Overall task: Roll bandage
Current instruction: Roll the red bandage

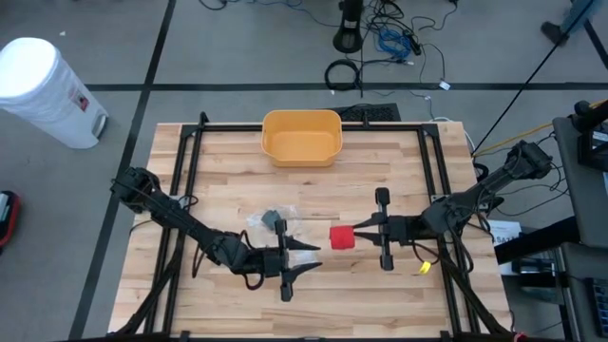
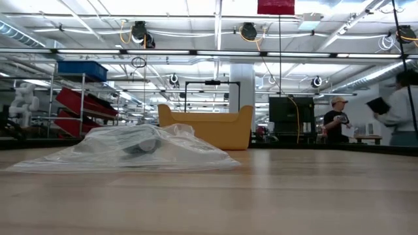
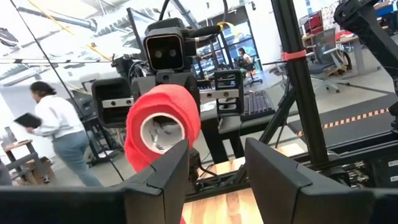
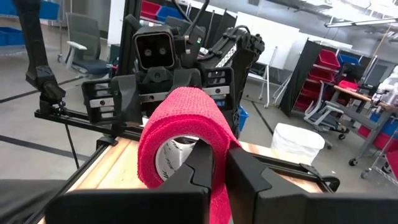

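A red bandage roll [image 1: 342, 237] with a white core shows in the right wrist view [image 4: 180, 118] and the left wrist view [image 3: 163, 127]. It is held up above the table's middle, and its underside shows at the top of the low view [image 2: 275, 6]. My right gripper [image 1: 357, 231] is shut on it. My left gripper [image 1: 309, 258] is open and empty just left of the roll. Its fingers [image 3: 168, 171] point toward the table's right, at the roll's open core. My right gripper pinches one side of the roll's red wrap [image 4: 219, 168] between its two fingers. One fingertip [image 4: 202, 155] stands at the core's opening and the other is outside. The fingers come level from the table's right. The roll is lifted clear of the table, with its core facing the left gripper.
A clear plastic bag [image 1: 269, 220] with a grey item lies flat on the table left of the roll and also shows in the low view [image 2: 130, 147]. A yellow bin [image 1: 301, 136] stands at the far middle. A small yellow piece [image 1: 425, 268] lies by the right arm.
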Controlling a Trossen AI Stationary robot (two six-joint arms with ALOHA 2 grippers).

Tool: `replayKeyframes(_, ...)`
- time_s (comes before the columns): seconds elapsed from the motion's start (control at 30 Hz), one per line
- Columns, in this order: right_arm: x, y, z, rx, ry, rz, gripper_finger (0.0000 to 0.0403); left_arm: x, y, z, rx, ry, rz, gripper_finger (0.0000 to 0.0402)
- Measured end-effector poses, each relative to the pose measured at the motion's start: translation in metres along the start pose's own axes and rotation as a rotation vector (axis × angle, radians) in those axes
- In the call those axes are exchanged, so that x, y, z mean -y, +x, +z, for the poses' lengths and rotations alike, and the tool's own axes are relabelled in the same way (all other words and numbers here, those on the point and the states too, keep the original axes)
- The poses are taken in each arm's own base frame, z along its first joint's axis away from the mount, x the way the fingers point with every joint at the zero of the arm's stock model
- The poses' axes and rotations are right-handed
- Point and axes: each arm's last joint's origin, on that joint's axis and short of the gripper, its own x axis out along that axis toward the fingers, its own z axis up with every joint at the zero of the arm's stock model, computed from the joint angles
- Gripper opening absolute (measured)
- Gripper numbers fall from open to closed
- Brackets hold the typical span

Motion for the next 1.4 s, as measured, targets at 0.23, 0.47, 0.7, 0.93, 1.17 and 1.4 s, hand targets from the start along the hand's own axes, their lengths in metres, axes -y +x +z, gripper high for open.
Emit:
replayKeyframes(0.23,0.001,0.003,-0.001,0.001,0.001,-0.011,0.0018,-0.001,0.001,0.0,0.001,0.083,0.008,0.0163)
replayKeyframes(0.47,-0.002,0.008,-0.004,0.006,0.008,-0.013,0.0018,0.0,0.0,0.001,0.001,0.208,0.007,0.0163)
replayKeyframes(0.7,-0.003,0.01,-0.004,0.024,0.018,-0.016,0.0018,0.001,-0.002,0.001,-0.037,0.044,0.07,0.0163)
replayKeyframes(0.93,-0.003,0.01,-0.003,0.033,0.015,-0.015,0.0018,-0.002,0.002,-0.008,-0.082,0.01,0.05,0.0163)
replayKeyframes(1.17,-0.003,0.01,-0.003,0.032,0.015,-0.015,0.0018,-0.006,0.006,-0.01,-0.058,-0.029,-0.022,0.0163)
replayKeyframes(1.4,-0.003,0.01,-0.003,0.032,0.015,-0.015,0.0018,-0.006,0.006,-0.01,-0.049,-0.027,-0.036,0.017)
